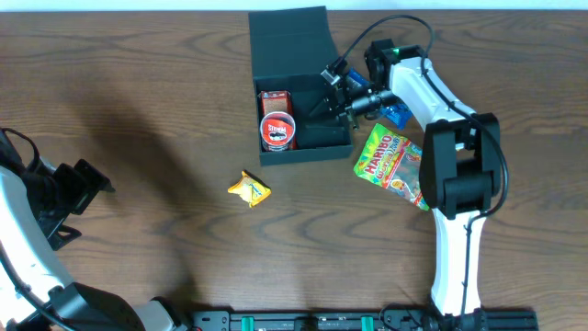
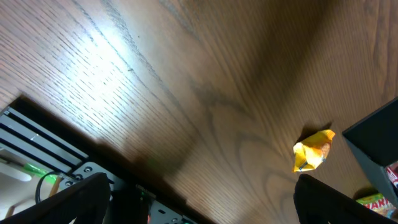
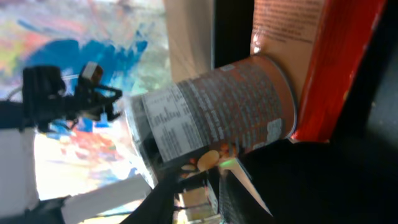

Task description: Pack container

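The container [image 1: 303, 147], a dark shallow box, stands at the back middle with its flap lid up. In its left half are a small red-and-white carton [image 1: 274, 98] and a red-topped can [image 1: 277, 130]. My right gripper [image 1: 338, 92] reaches into the right half, jaws apart and empty. In the right wrist view the can [image 3: 211, 118] and the carton [image 3: 336, 62] lie just ahead of the fingers [image 3: 199, 199]. My left gripper [image 1: 78, 188] is open and empty at the far left [image 2: 199, 205].
A yellow packet [image 1: 250, 189] lies in front of the box and shows in the left wrist view [image 2: 314, 149]. A Haribo bag [image 1: 390, 164] lies right of the box. A blue packet [image 1: 397, 112] is partly under my right arm. The table's front rail [image 2: 74, 168] is near my left gripper.
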Available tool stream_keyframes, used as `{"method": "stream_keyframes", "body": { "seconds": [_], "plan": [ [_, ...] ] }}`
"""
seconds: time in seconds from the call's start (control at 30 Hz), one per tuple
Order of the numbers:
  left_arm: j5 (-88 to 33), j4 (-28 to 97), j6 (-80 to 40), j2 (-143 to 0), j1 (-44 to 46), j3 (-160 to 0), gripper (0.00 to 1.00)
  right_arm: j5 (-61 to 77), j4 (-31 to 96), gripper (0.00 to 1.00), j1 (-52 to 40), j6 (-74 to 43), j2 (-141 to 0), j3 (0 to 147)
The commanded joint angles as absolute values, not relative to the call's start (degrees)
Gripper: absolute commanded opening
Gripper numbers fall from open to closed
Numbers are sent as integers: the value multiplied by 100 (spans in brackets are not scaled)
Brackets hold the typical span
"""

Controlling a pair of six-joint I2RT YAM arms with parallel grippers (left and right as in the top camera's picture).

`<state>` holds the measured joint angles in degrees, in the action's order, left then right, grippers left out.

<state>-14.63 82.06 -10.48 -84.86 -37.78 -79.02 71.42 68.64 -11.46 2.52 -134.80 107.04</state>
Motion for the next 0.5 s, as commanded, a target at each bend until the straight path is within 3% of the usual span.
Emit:
{"method": "stream_keyframes", "body": {
  "seconds": [0.0,0.17,0.47],
  "plan": [
    [-1441,8224,-1048,-8464,-3800,-7966,95,6875,6860,3,-1153,261,-12932,10702],
    [-1444,8224,-1048,-8466,-3800,-7966,95,6451,7096,1,-1378,353,-12256,10702],
    [-1441,8226,-1048,-8466,-3800,-7966,95,6149,6530,1,-1973,187,-12409,10702]
  ]
}}
